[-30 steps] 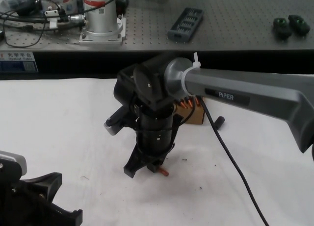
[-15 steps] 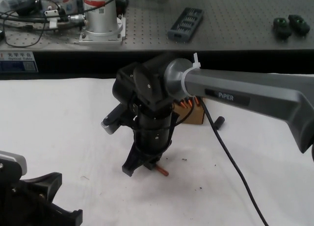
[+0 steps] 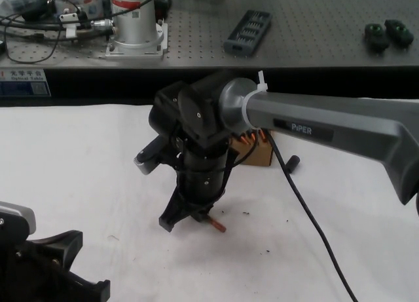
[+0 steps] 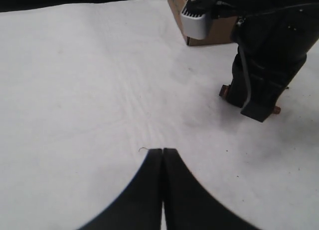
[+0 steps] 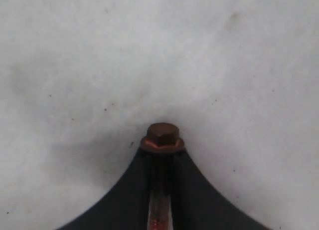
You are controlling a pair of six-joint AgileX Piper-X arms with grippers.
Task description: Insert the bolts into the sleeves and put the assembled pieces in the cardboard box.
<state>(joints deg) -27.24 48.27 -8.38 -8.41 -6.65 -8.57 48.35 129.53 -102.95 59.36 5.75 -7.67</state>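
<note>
White-clothed bench [image 3: 78, 171] across the lower two thirds of the high view; above its centre, right gripper [image 3: 190, 218] pointing down, jaws clamped on a copper bolt [image 3: 217, 226] held low over the cloth, hex head poking past the fingertips at mid-frame in the right wrist view. Left gripper [image 4: 163, 152] in the lower left corner of the high view, jaws pressed together on nothing. Cardboard box [image 3: 260, 152] just behind the right arm at centre frame, orange-tipped pieces standing inside.
</note>
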